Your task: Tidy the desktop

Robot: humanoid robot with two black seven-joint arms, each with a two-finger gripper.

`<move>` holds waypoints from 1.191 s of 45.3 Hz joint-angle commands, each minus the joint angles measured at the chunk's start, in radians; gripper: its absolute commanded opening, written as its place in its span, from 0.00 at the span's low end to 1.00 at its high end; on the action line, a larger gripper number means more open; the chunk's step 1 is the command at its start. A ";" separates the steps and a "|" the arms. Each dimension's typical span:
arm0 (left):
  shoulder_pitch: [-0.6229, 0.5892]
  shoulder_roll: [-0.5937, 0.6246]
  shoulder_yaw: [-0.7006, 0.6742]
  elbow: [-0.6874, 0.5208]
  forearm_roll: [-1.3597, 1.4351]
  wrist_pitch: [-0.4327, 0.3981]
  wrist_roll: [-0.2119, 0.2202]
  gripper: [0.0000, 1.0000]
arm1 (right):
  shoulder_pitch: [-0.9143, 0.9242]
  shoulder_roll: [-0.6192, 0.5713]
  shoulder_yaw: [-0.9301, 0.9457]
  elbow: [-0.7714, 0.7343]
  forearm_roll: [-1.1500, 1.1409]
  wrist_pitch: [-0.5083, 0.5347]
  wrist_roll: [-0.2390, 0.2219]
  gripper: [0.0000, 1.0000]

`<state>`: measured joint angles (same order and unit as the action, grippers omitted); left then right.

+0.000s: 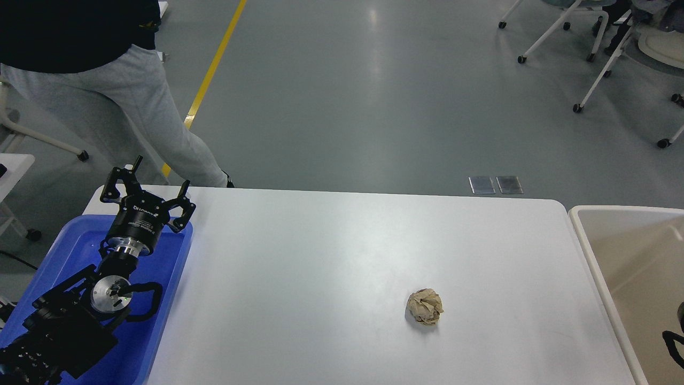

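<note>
The white desktop fills the middle of the head view. A crumpled brown paper ball lies on it, right of centre and towards the near edge. My left gripper is open and empty; it points away from me above the far end of the blue tray, far left of the ball. Of my right arm only a dark part shows at the right edge over the bin; its gripper is out of view.
A beige bin stands against the desktop's right end; its visible inside is bare. A person in grey trousers stands behind the far left corner. Wheeled chairs stand on the floor at the far right.
</note>
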<state>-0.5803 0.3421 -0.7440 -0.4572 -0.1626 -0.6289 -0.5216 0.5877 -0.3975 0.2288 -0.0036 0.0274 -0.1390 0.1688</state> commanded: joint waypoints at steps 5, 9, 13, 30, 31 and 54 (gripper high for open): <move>-0.001 0.000 0.000 -0.001 0.000 0.000 0.000 1.00 | 0.043 -0.038 0.161 0.001 0.006 0.163 0.009 0.98; -0.001 0.000 0.000 0.000 0.000 0.000 0.000 1.00 | 0.041 -0.113 0.283 0.036 0.006 0.297 0.012 0.98; -0.001 0.000 0.000 -0.001 0.000 0.000 0.000 1.00 | 0.031 -0.185 0.380 0.128 0.003 0.393 0.031 0.98; -0.001 0.000 0.000 -0.001 0.000 -0.002 0.000 1.00 | -0.097 -0.268 0.556 0.588 -0.032 0.420 0.196 0.99; -0.001 0.000 0.000 -0.001 0.000 -0.002 0.000 1.00 | -0.106 -0.268 0.569 0.621 -0.040 0.420 0.196 0.99; -0.001 0.000 0.000 -0.001 0.000 -0.002 0.000 1.00 | -0.155 -0.020 0.822 0.810 -0.149 0.403 0.196 0.99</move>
<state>-0.5815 0.3420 -0.7440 -0.4579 -0.1626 -0.6303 -0.5217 0.4484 -0.5133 0.9470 0.7415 -0.0989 0.2677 0.3592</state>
